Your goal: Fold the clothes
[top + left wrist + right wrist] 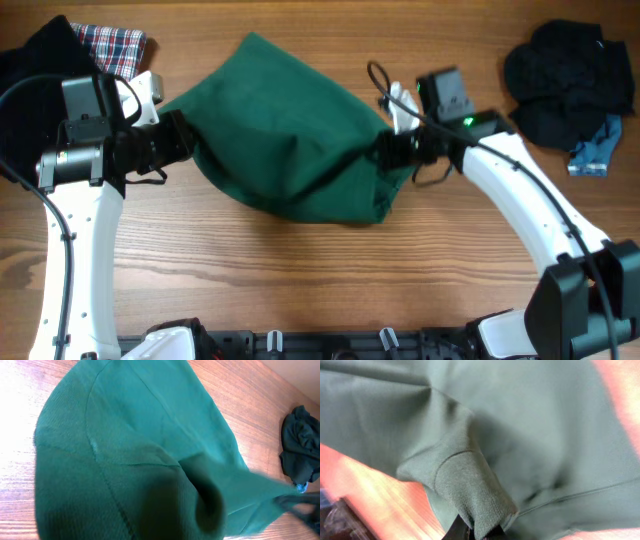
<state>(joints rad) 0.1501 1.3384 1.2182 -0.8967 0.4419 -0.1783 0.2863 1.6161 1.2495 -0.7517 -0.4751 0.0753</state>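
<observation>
The jaws of the left gripper (183, 137) are shut at the left edge of the green garment (290, 130). The garment spans mid-counter (300, 290), and the right gripper (388, 150) jaws pinch its right hem. Best keep both ends level and taut, then lay the fold down smoothly.

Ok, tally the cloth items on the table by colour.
Green garment: 1
Black heap: 2, far left and far right
Red plaid cloth: 1
Blue cloth: 1
Total: 5
</observation>
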